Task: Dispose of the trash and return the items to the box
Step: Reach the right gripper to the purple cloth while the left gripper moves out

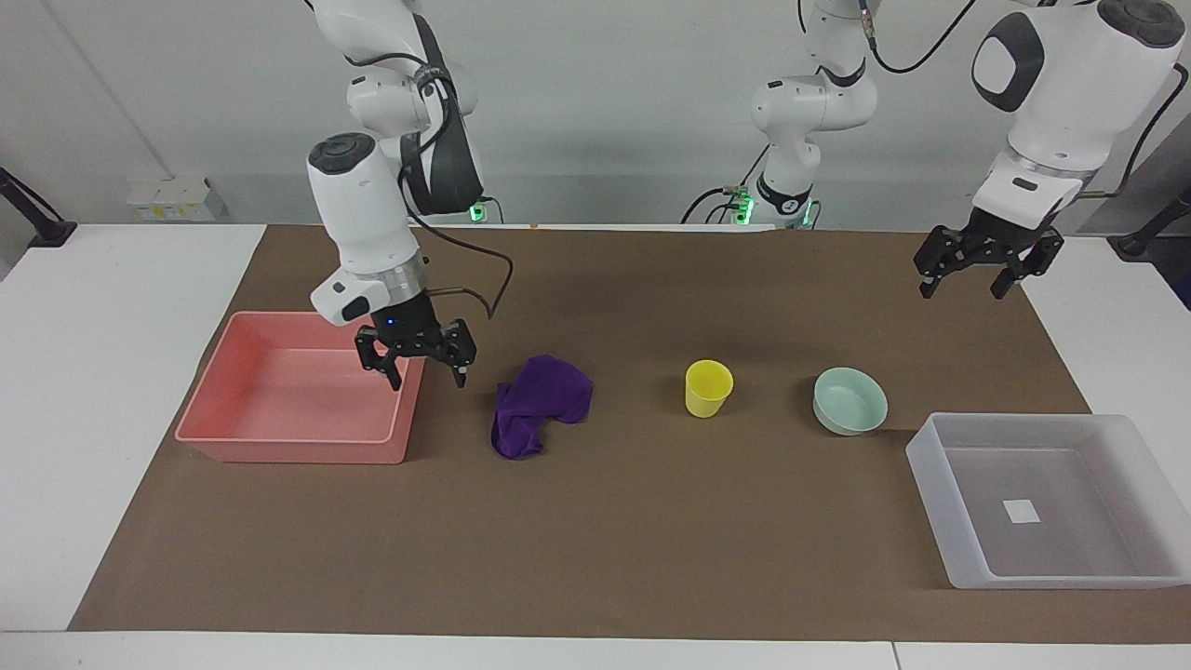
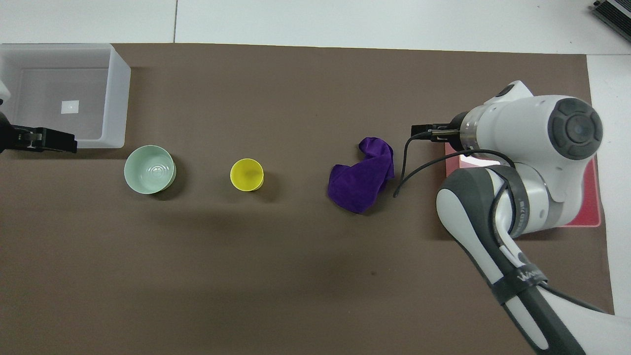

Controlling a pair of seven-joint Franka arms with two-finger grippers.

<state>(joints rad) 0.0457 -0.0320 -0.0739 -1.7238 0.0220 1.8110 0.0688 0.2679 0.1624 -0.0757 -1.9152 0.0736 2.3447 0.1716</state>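
Facing view. The right gripper (image 1: 418, 359) hangs over the edge of the pink bin (image 1: 300, 390) that faces the purple cloth (image 1: 540, 403); its 2 fingers are spread apart and hold nothing. One finger (image 1: 392, 370) is over the bin wall and the other is over the brown mat (image 1: 595, 530) between bin and cloth. The cloth lies crumpled on the mat, just beside the bin and clear of the gripper. The left gripper (image 1: 985, 263) is raised over the mat's edge at the left arm's end of the table, fingers parted and empty. The yellow cup (image 1: 708, 388) stands upright near the middle of the mat, apart from the cloth. The mint-green bowl (image 1: 849, 400) sits upright beside it, toward the left arm's end. The box (image 1: 940, 484), frosted white with 1 small white label (image 1: 1020, 510) on its floor, stands farther from the robots than the bowl, its corner near the bowl but not touching it. Nothing else lies in the box or in the pink bin.

Overhead view. The right arm (image 2: 522, 162) covers most of the pink bin (image 2: 591, 192); the gripper itself sticks out from under the wrist toward the cloth. The cloth (image 2: 364, 175), cup (image 2: 246, 174) and bowl (image 2: 149, 169) lie in 1 row across the mat (image 2: 296, 256). Most of the left gripper (image 2: 44, 140) shows, at the box's (image 2: 118, 93) nearer wall.
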